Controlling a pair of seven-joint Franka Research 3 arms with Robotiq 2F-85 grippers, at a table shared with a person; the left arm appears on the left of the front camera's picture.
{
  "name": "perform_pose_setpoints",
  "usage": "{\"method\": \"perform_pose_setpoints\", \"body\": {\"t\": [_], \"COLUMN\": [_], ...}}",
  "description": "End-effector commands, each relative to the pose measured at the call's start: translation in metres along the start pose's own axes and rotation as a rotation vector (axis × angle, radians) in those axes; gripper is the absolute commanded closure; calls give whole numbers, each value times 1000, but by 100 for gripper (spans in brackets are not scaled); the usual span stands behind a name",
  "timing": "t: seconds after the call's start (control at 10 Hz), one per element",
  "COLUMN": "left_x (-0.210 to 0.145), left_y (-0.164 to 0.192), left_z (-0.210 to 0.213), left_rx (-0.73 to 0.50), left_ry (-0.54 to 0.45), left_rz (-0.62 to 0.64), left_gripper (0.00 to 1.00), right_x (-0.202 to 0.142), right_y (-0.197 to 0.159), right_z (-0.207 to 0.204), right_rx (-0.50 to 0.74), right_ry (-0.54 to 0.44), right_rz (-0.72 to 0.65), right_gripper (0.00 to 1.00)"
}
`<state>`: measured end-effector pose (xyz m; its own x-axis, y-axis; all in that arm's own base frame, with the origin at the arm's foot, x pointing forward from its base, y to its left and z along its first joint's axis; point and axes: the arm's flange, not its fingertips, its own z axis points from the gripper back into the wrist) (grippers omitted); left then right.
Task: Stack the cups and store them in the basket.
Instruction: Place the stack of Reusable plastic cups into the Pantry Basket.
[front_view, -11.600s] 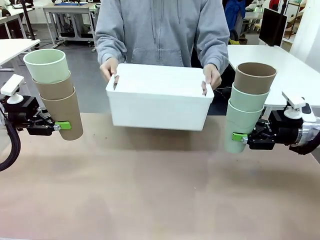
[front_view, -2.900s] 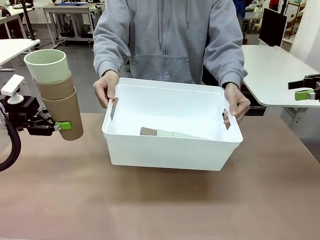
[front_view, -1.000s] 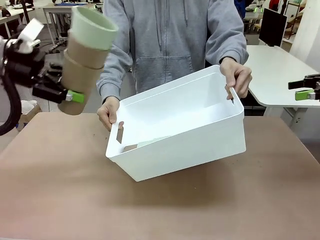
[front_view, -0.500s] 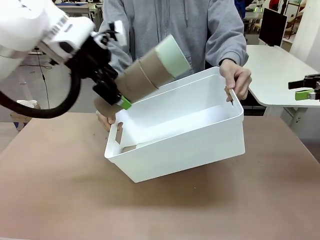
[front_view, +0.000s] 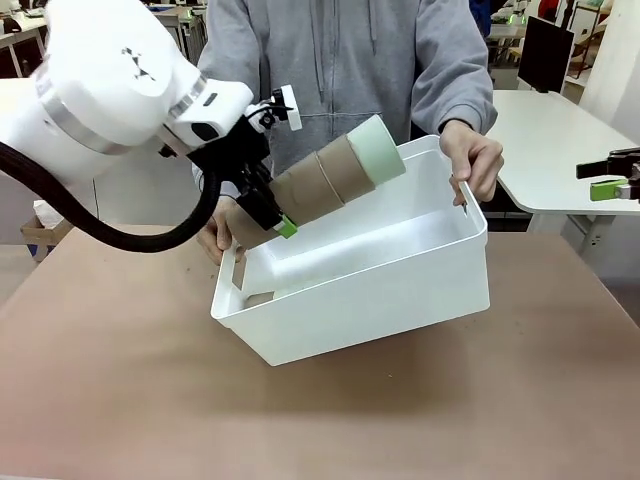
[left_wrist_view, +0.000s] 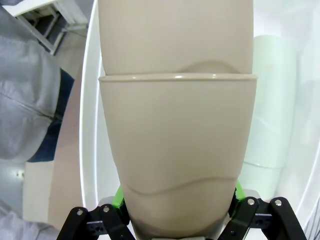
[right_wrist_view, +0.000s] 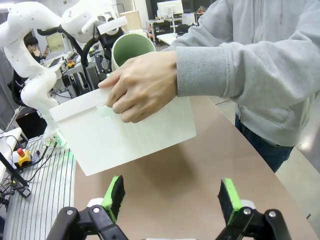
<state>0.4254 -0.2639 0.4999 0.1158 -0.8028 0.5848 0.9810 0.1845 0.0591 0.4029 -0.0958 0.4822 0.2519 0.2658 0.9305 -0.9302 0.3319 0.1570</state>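
Note:
My left gripper (front_view: 266, 222) is shut on the bottom tan cup of a stack of cups (front_view: 322, 184), two tan and one mint green. The stack lies tilted, its mint mouth pointing right over the open basket (front_view: 400, 290). In the left wrist view the tan cup (left_wrist_view: 175, 140) sits between the green pads of the left gripper (left_wrist_view: 176, 227). Another stack lies inside the basket, its mint cup (left_wrist_view: 272, 100) beside the held one and its end (front_view: 262, 297) at the low corner. My right gripper (front_view: 610, 180) is open and holds nothing, at the far right, and in its own view (right_wrist_view: 171, 197) faces the basket (right_wrist_view: 130, 135).
A person in a grey hoodie holds the basket tipped toward my left arm, one hand (front_view: 478, 158) on the raised right handle and the other (front_view: 212, 232) at the low left end. A white side table (front_view: 560, 150) stands at the right. Brown tabletop (front_view: 320, 420) lies in front.
My left arm has swung from the left up and to the right, tipping the cup stack over the basket's opening. The basket stays tilted and the right gripper has moved up and to the right.

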Motion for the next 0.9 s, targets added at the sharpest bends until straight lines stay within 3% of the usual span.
{"method": "perform_pose_setpoints", "body": {"t": [0.0, 0.8], "left_x": [11, 10], "left_y": [3, 21], "left_z": [-11, -96], "left_rx": [-1, -24], "left_ry": [11, 70], "left_rz": [12, -48], "left_gripper": [16, 16], "right_x": [4, 4], "right_y": [2, 2], "right_z": [2, 2], "right_rx": [5, 5], "right_ry": [-4, -4], "right_rz": [-21, -21], "right_gripper": [0, 0]}}
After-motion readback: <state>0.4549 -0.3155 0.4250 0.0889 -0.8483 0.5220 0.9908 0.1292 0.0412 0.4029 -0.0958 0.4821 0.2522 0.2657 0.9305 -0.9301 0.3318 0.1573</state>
